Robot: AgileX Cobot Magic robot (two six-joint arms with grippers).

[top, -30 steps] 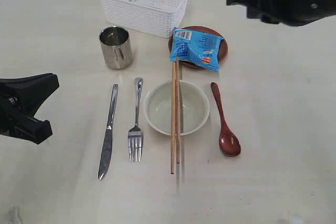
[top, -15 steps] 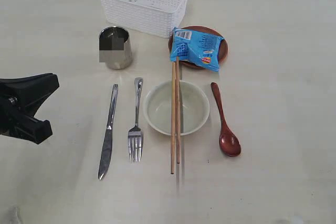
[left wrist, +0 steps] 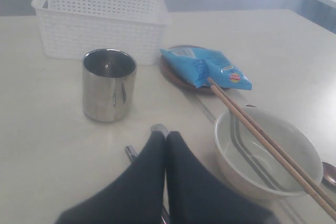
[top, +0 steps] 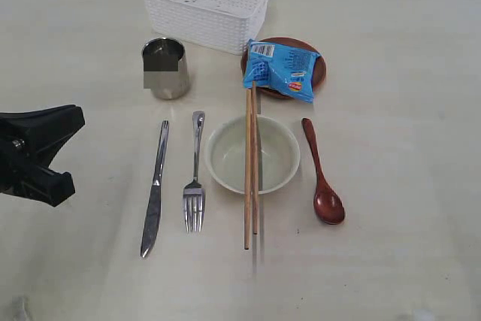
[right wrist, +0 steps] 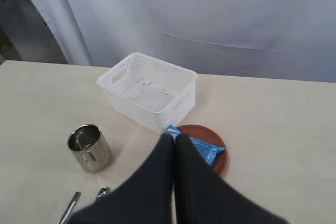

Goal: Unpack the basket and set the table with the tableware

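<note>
The desk (top: 406, 148) looks fully laid. The basket (top: 199, 26) sits at the far edge, and the right wrist view shows its floor bare, so I'd say nothing is left inside. In front of it the mug (top: 165, 69) stands upright on the left. On the right is the plate (top: 322, 71), with a blue packet (top: 282, 71) lying on it. In the nearer row are the knife (top: 155, 193), fork (top: 195, 178), bowl (top: 219, 157) and spoon (top: 322, 182), side by side and apart. The chopsticks (top: 250, 186) lie across the bowl's rim, their far tips reaching the packet's corner.

The left tool (left wrist: 166, 136) has its fingers pressed together and holds nothing. It sits out at the left side of the desk, aimed toward the cutlery. The right tool (right wrist: 174, 139) is closed tight too and also empty. It is up high looking down on the basket and plate, and out of the exterior view.

If anything wants straightening, here's my read:
- **Mug:** polished steel, rigid but slick, so put one finger inside the rim and one outside.
- **Bowl:** looks breakable, so pinch the rim gently.
- **Knife and fork:** they lie flat and thin, so squeeze the handle by its edges.
- **Chopsticks:** light and liable to roll off that rim, so take both together near the middle.
- **Spoon:** smooth wood, best held at the neck.
- **Plate:** low, so grip its exposed rim, clear of the packet.
</note>
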